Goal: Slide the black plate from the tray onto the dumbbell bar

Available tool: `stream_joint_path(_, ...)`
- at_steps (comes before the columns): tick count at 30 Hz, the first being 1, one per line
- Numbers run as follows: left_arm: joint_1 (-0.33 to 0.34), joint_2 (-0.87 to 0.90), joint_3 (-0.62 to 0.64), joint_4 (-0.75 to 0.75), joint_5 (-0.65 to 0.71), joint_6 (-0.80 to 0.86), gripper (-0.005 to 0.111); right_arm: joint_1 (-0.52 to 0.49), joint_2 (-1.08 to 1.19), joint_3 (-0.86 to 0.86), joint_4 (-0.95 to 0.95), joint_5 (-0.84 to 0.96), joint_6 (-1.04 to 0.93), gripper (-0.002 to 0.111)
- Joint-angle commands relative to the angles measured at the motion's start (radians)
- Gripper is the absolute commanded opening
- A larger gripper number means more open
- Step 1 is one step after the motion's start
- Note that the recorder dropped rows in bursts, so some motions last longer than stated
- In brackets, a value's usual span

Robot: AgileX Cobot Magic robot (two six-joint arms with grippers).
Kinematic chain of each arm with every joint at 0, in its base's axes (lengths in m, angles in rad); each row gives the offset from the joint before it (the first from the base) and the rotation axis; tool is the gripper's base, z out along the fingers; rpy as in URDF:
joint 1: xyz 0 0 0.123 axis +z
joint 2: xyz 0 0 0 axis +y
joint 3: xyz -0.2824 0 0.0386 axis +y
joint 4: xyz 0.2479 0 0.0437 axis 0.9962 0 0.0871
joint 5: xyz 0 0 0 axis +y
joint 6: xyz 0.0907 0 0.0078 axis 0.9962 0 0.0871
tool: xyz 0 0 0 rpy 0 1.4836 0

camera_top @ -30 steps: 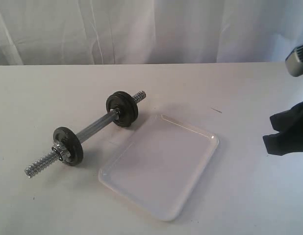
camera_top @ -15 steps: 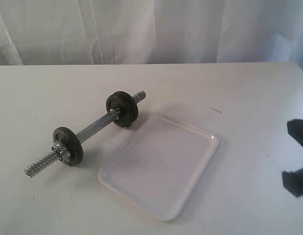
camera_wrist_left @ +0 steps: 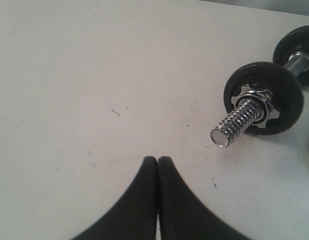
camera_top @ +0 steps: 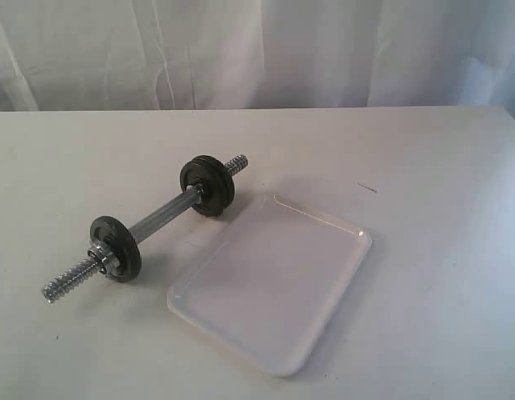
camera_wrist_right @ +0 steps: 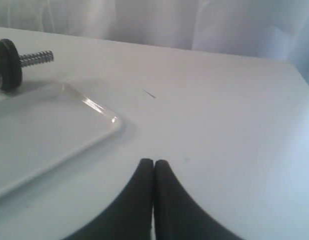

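Observation:
The dumbbell bar [camera_top: 162, 218] lies on the white table, left of the tray [camera_top: 278, 362]. Nothing lies in the tray. Near the bar's far threaded end two black discs stand pressed together; the outer one is the black plate [camera_top: 220, 188], seen also in the right wrist view as the black plate [camera_wrist_right: 8, 65]. On the near end sits a black disc with a chrome star nut [camera_wrist_left: 263, 100]. My left gripper [camera_wrist_left: 158, 159] is shut and holds nothing, a short way off the near threaded tip [camera_wrist_left: 222, 137]. My right gripper [camera_wrist_right: 153, 161] is shut and holds nothing, in the air well away from the tray [camera_wrist_right: 112, 122]. The exterior view shows neither gripper.
A white curtain [camera_top: 257, 50] hangs behind the table's back edge. A small dark mark [camera_top: 367, 187] lies on the tabletop right of the tray. Bare tabletop [camera_top: 449, 275] stretches to the right.
The right arm has drawn back off the right edge of the exterior view. The bar, its discs and the tray have stayed where they were.

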Motion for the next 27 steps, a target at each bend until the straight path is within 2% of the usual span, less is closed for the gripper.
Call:
stream_joint_path(1, 0.002, -0.004, 0.005, -0.005, -0.002, 0.001, 0.0, -0.067, -0.07, 0.018, 0.016, 0.043, 0.011, 0.0)
stream_joint_path(7, 0.002, -0.004, 0.005, -0.005, 0.0, 0.001, 0.0, -0.109, -0.07, 0.018, 0.021, 0.048, 0.001, 0.0)
stream_joint_path(27, 0.002, -0.004, 0.005, -0.005, 0.0, 0.001, 0.0, -0.11, -0.07, 0.018, 0.021, 0.048, 0.001, 0.0)
